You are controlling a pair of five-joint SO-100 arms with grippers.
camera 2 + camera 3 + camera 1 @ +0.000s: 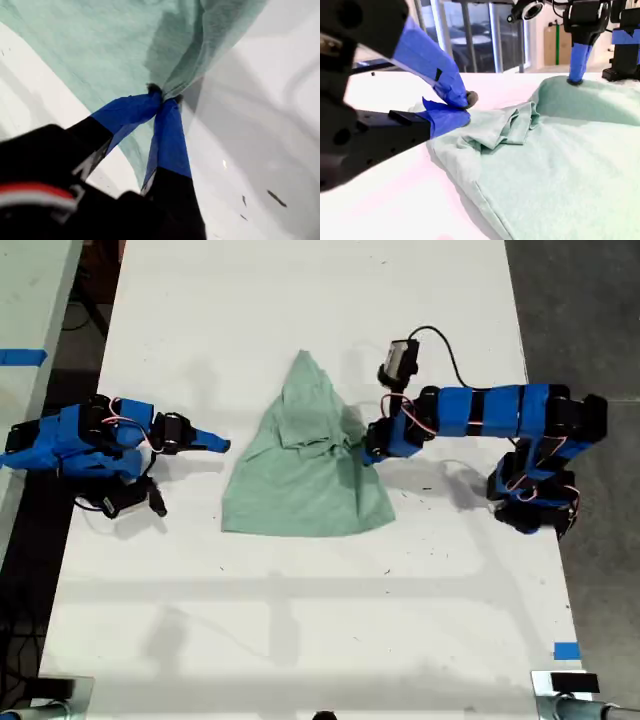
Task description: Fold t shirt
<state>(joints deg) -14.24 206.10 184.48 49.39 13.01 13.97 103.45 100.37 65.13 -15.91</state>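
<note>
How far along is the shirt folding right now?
Partly done: the t shirt is already gathered into a rough, wrinkled triangle on the table. In hand: my first gripper is pinching its edge. My second gripper sits shut, off the cloth. Left: finishing folds and smoothing.

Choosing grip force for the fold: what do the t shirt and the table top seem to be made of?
The t shirt: soft, matte, mint-green knit fabric, probably cotton jersey; it wrinkles and drapes where my first gripper pinches it. The table: a smooth, hard white surface, likely laminate or painted board, with a slight sheen and small dark scuffs.
</note>
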